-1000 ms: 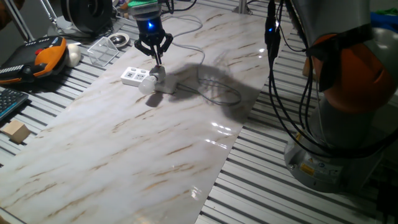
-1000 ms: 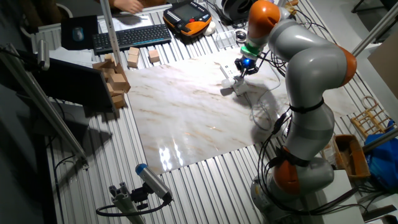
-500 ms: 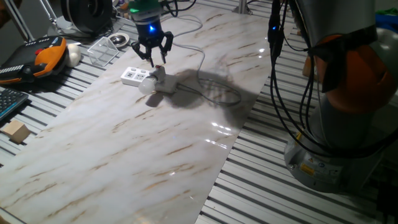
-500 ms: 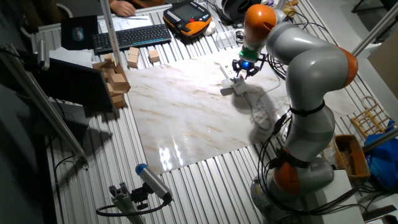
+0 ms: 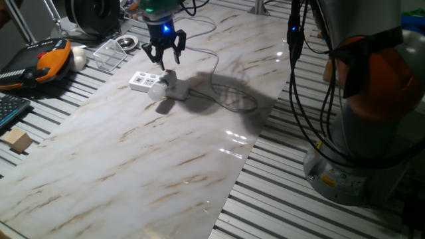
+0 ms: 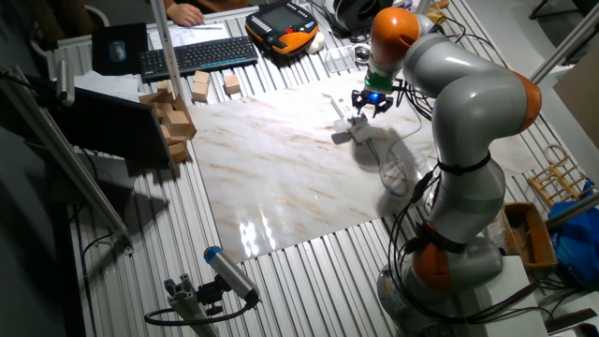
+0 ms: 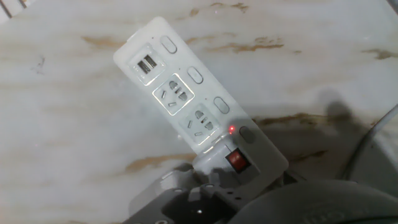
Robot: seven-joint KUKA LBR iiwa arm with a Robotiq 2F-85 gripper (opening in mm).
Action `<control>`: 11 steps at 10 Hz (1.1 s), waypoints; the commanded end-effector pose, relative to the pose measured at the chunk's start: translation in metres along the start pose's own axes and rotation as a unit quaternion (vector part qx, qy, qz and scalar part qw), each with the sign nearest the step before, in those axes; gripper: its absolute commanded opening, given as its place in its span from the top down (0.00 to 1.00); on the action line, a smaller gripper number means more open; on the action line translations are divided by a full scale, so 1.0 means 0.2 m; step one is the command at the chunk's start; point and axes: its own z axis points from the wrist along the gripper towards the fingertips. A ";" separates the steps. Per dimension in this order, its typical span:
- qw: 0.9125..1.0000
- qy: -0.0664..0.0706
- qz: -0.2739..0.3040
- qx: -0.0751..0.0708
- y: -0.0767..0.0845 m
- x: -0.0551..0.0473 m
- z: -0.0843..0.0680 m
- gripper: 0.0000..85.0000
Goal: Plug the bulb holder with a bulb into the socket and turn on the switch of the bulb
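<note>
The socket [image 5: 141, 81], a long white power strip, lies on the marble board at the far left. It also shows in the other fixed view [image 6: 343, 110] and the hand view [image 7: 180, 93]. The bulb holder [image 5: 170, 85] sits plugged in at its near end, and the bulb [image 5: 157, 92] points sideways and does not visibly glow. The holder's red switch [image 7: 236, 161] shows in the hand view below a small red light [image 7: 231, 129] on the strip. My gripper [image 5: 165, 61] hangs open just above the holder, touching nothing; it also shows in the other fixed view [image 6: 371, 103].
The strip's grey-white cable [image 5: 232, 96] loops across the board to the right of the holder. A clear plastic box [image 5: 109, 53], an orange-black pendant [image 5: 40, 63] and a wooden block [image 5: 16, 141] lie off the board's left side. A keyboard [image 6: 197, 54] and wooden blocks [image 6: 173, 117] sit further off.
My gripper's fingertips were together down at the bulb holder; they have since spread open. The holder and strip have stayed in place.
</note>
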 end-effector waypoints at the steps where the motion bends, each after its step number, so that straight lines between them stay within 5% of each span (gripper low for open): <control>1: 1.000 0.004 -0.001 -0.006 0.00 0.00 0.00 0.40; 3: 1.000 0.007 -0.001 0.000 0.01 0.00 0.01 0.40; 5: 1.000 -0.011 -0.013 0.005 0.00 -0.04 0.01 0.40; 7: 1.000 0.000 -0.021 0.003 -0.04 -0.06 0.00 0.40; 11: 0.999 -0.012 -0.036 0.006 -0.06 -0.07 0.01 0.40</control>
